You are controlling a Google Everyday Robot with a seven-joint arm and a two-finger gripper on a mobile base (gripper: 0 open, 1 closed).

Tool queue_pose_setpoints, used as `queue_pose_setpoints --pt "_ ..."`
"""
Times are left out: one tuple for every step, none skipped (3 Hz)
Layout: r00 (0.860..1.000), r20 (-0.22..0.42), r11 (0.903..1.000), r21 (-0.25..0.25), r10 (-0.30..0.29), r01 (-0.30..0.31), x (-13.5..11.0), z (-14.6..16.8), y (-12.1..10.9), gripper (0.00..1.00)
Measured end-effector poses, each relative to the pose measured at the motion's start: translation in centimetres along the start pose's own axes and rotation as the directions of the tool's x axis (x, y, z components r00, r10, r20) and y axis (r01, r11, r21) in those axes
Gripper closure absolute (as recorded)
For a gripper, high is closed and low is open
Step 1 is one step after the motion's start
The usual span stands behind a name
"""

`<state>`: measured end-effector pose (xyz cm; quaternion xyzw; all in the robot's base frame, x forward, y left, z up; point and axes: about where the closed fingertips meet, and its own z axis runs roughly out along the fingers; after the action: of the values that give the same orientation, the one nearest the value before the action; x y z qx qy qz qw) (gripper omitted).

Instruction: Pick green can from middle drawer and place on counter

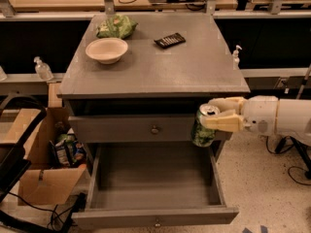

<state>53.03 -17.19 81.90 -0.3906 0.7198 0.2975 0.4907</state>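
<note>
Currently: green can (201,135), small metal cylinder with silver top and pull tab, clenched between fingers (222,123) of cream gripper (207,113), above 2 o'clock corner of open grey wooden middle drawer (155,216).

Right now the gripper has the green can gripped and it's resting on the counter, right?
Not quite. The gripper does grip the green can, but the camera view shows it in the air above the open middle drawer, below the counter.
</note>
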Motion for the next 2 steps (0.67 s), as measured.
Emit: queue_pose_setpoints --pt "1.0 -0.021 0.9976 0.068 -0.008 0.009 -5.8 -0.4 -1.7 1.0" --pt "1.0 -0.028 0.9926 0.12 -0.011 0.014 -11.3 -0.2 -3.8 1.0"
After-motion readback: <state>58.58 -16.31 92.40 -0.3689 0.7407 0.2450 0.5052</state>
